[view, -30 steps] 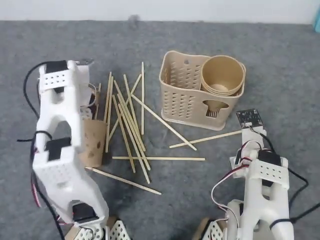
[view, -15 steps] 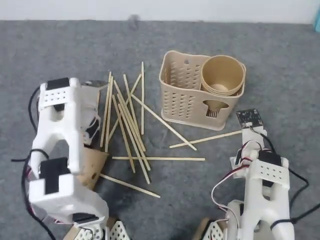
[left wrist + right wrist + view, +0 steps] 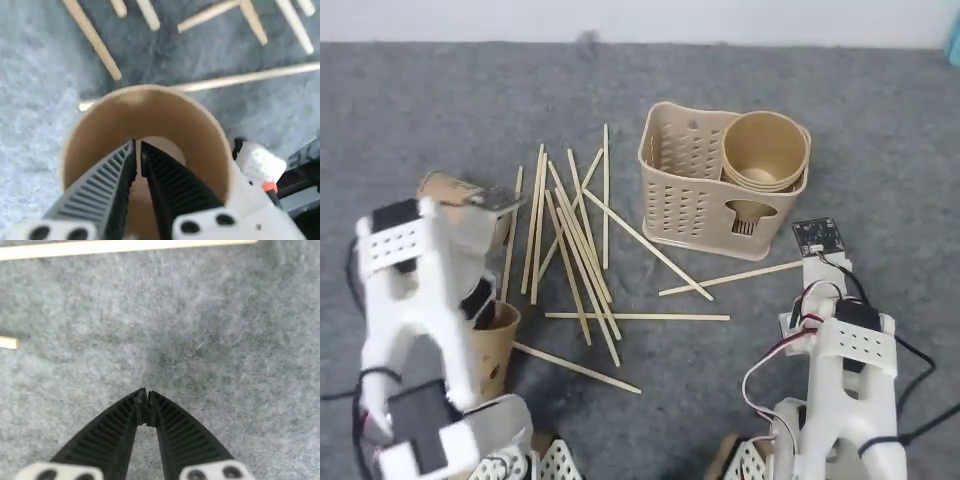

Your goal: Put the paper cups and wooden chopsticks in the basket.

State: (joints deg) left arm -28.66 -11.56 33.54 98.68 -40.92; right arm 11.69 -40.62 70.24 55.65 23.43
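Our left gripper [image 3: 137,145] reaches into the mouth of a cup [image 3: 494,350], jaws shut on nothing. The cup sits mouth up at the near left of the carpet [image 3: 420,100]. Our right gripper [image 3: 145,392] hangs over the carpet, jaws closed on nothing. The chopsticks [image 3: 582,250] lie scattered between the cup and the basket [image 3: 685,200], which holds stacked cups [image 3: 765,150]. Another cup [image 3: 448,188] lies beyond the left arm.

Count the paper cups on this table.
3 visible: top cup in the basket, maybe nested over hidden ones; near cup beside the left arm; far cup lying beyond it.
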